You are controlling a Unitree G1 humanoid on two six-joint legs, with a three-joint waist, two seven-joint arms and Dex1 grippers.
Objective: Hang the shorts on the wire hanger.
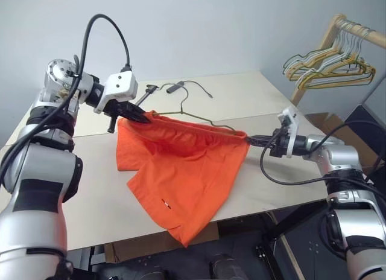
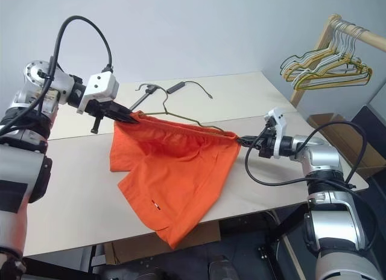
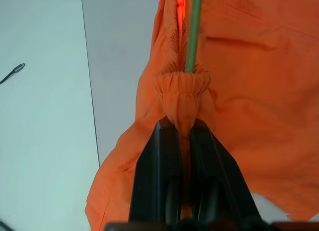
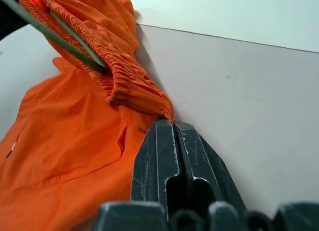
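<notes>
Your left gripper (image 1: 140, 116) is clamped on one end of the gathered waistband of the shorts (image 1: 181, 171); in the left wrist view its fingers (image 3: 159, 176) pinch a bunched fold of orange elastic. Your right gripper (image 1: 252, 139) is closed on the opposite end of the waistband, with its fingers (image 4: 172, 156) pressed together on the fabric edge. Between the two grips the waistband is stretched taut and raised above the table (image 1: 78, 189).

The wire hanger (image 1: 187, 111) sits with its lower wire inside the waistband opening; both wrist views show the thin green-grey wire entering the gathered fabric. Its hook rises just behind the shorts, above the tabletop.

The table is a pale, flat surface with a seam running across it. A thin black cable (image 1: 196, 85) lies on its far part. Behind the table stands a plain light wall. At the far right, a wooden rack (image 1: 347, 26) carries a bunch of yellow, grey and white hangers (image 1: 329, 66).

The shorts are bright orange. Their legs hang down from the waistband, with the lowest corner drooping past the table's near edge. A small white label (image 1: 164, 201) shows on the lower front.
</notes>
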